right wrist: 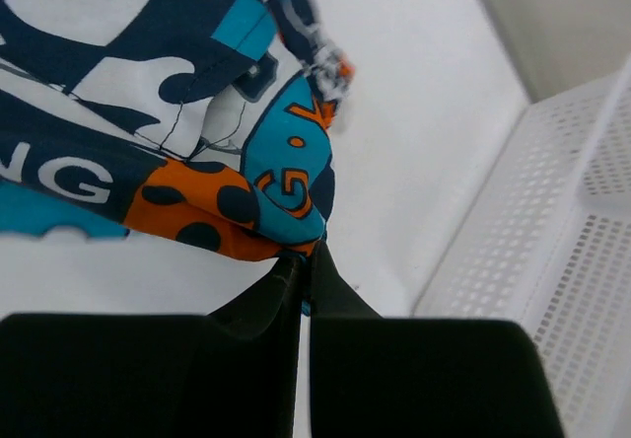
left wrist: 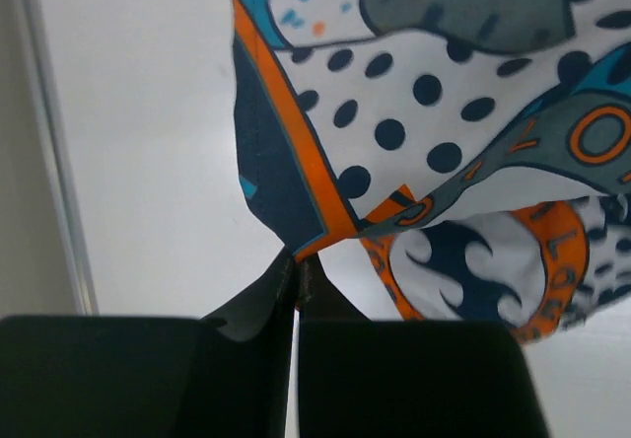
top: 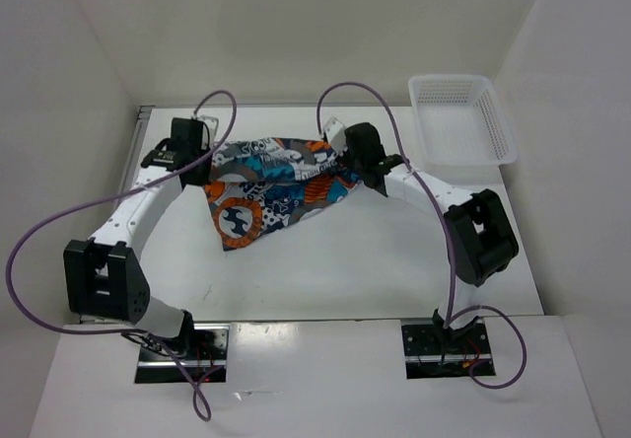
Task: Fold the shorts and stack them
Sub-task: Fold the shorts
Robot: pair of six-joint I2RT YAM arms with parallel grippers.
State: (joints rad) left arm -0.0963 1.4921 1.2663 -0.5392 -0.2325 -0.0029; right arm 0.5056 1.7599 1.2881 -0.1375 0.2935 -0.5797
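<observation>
- We see the shorts [top: 271, 183] on the far part of the table [top: 345, 270]. They are stretched out between our two arms.
- Our left gripper [left wrist: 296, 272] is squeezed tight. Its tips pinch a thin bit of the shorts at the left end, right by an orange stripe.
- Our right gripper [right wrist: 304, 263] is squeezed tight too. It pinches a small bunched bit of cloth at the right end.
- We think each gripper holds one end so the far edge gets pulled into a line. A straight edge helps the cloth hang or lie flat, and flat cloth is easier to fold.
- The rest of the shorts droops toward the near left in a pointy shape. We cannot tell if that part lies on the table or hangs just above it.
- The cloth is soft and floppy, and each pinch is small. We think a grip could slip if one arm pulls too hard.
- The white basket [top: 461, 117] sits in the far right corner, apart from the shorts and close to our right arm.
- The shorts look wrinkly and we see no neat fold yet, so we think the folding is only at its start. Next, both arms should move together so the cloth does not twist.
</observation>
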